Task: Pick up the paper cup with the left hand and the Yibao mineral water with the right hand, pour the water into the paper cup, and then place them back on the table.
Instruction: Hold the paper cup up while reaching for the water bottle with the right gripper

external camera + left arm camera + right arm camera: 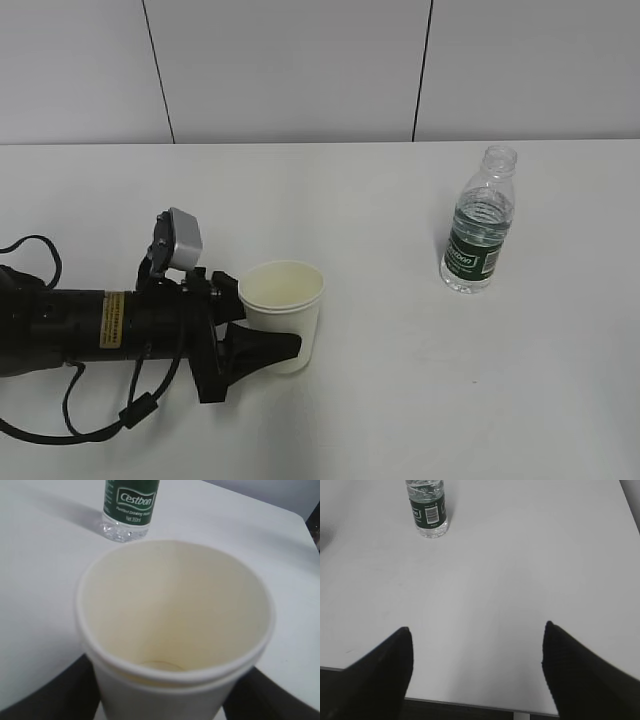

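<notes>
Fingers [45,695] flanking, perhaps touching, paper cup [175,630].

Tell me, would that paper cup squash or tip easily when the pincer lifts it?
Probably. The paper cup looks thin-walled and seems empty, so it is likely light and would dent under a hard squeeze. The left pincer sits around its lower half, and the cup tapers toward its base, so it might slip or tilt.

Only a bare backdrop standing behind the action.
A pale panelled wall [300,70] is running across the back in the exterior view, and two thin dark seams [158,70] are cutting down it, splitting it into three plain panels meeting the far edge below.
</notes>
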Controlling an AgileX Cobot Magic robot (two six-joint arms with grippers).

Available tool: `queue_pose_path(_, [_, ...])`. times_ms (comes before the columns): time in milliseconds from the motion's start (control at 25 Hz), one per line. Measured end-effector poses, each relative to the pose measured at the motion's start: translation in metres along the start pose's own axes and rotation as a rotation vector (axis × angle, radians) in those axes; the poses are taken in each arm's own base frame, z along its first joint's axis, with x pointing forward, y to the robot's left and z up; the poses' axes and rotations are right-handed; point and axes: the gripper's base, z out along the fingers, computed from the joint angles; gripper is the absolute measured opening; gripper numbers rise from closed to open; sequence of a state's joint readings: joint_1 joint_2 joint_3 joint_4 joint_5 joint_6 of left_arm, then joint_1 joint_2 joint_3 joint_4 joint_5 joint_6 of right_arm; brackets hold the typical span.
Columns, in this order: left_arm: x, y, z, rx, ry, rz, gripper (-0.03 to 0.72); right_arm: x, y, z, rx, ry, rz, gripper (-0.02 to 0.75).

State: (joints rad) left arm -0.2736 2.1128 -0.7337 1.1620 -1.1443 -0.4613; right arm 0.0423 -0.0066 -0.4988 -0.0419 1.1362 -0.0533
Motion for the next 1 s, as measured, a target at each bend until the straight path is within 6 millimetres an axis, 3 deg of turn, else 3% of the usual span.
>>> queue_pose_path(1000, [-0.0008, 0.0016, 0.0000, -0.018, -0.009, -0.009, 0.473, 0.0000, 0.0000, 0.0000, 0.000, 0.000, 0.000, 0.592])
